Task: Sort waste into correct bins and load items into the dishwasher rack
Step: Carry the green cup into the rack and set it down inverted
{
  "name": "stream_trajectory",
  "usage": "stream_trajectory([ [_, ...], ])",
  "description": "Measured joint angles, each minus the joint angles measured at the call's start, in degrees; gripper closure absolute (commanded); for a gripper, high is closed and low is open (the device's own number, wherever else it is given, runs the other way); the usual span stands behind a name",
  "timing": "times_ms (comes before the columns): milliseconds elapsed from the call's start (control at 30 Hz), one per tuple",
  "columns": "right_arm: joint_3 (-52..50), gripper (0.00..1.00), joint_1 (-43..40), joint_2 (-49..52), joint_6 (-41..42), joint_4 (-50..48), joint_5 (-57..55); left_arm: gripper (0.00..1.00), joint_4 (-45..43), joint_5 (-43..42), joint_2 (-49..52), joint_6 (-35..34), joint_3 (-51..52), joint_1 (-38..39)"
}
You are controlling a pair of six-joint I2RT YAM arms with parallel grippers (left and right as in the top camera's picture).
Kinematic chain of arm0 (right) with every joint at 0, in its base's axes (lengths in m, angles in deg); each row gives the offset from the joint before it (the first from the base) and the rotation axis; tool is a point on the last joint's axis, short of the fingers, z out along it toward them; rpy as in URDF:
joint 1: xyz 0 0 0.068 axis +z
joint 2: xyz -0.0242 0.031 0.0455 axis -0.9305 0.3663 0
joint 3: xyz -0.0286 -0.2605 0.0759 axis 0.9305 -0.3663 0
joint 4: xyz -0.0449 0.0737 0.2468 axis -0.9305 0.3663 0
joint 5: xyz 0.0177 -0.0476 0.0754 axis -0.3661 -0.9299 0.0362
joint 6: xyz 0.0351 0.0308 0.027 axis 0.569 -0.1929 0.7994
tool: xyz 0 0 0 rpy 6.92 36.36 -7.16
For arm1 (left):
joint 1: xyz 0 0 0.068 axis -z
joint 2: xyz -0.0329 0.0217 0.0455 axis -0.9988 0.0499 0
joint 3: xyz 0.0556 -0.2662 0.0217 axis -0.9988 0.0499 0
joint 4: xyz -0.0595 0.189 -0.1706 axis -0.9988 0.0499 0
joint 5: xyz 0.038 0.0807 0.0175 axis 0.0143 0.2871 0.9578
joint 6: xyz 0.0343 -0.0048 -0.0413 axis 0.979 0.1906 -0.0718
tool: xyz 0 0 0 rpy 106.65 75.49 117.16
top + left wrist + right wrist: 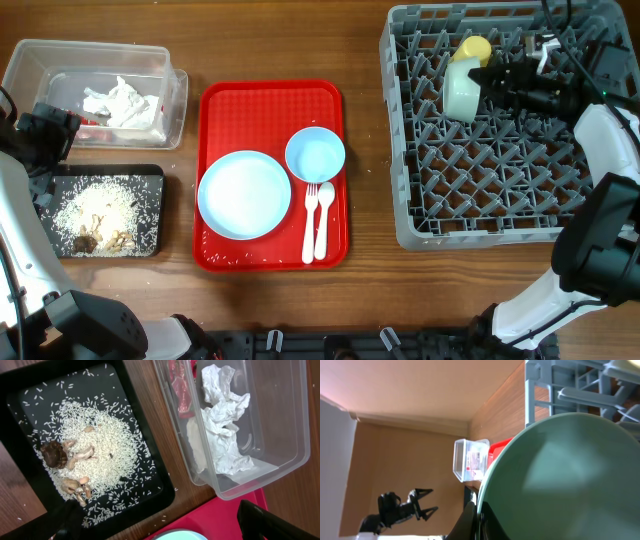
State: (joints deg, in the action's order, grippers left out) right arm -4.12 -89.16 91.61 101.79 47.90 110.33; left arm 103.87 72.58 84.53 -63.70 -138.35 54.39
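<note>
Nearest, the left gripper (58,133) stands wide open and empty by the shallow black rectangular tray (157,210) of rice and brown scraps. Midway, the large light-blue plate (244,194), light-blue bowl (315,155), white plastic fork (309,225) and spoon (324,215) lie on the red serving tray (225,100). Farthest, the right gripper (490,77) pinches the rim of the pale-green bowl (460,92), held on edge over the grey pegged dishwasher rack (480,200), just beside the small yellow cup (474,47). Released off the pegs, the bowl could topple or knock the cup.

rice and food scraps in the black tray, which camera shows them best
Left wrist: it looks down from close by, so single rice grains and the brown scraps in the black tray show clearly. Overhead shows them only as a small pale patch. The right wrist view misses them.
</note>
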Motion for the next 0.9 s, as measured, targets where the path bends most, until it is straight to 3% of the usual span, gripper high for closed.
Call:
stream_trajectory([
  [233, 0.0, 0.8, -4.39, -0.04, 2.67, -0.22, -4.9, 0.0, 0.0, 0.0, 0.0, 0.0, 0.0, 0.0],
  [367, -0.7, 0.6, -6.38, 0.02, 2.75, 0.26, -11.26, 0.0, 0.0, 0.0, 0.0, 0.0, 0.0, 0.0],
  [500, -0.7, 0.54, -7.23, -0.02, 2.64, 2.86, -19.1, 0.0, 0.0, 0.0, 0.0, 0.02, 0.0, 0.0],
  [567, -0.68, 0.57, -7.58, -1.11, 2.69, 6.23, -25.31, 0.0, -0.04, 0.0, 0.0, 0.0, 0.0, 0.0],
  [733, -0.57, 0.85, -6.97, -8.76, 1.14, 11.34, -35.15, 0.0, 0.0, 0.0, 0.0, 0.0, 0.0, 0.0],
  [800, -0.31, 0.91, -4.92, -11.39, -1.11, 12.22, -36.2, 0.0, -0.02, 0.0, 0.0, 0.02, 0.0, 0.0],
  [900, 0.09, 0.91, 1.29, -12.33, -5.01, 13.68, -37.59, 0.0, 0.0, 0.0, 0.0, 0.0, 0.0, 0.0],
])
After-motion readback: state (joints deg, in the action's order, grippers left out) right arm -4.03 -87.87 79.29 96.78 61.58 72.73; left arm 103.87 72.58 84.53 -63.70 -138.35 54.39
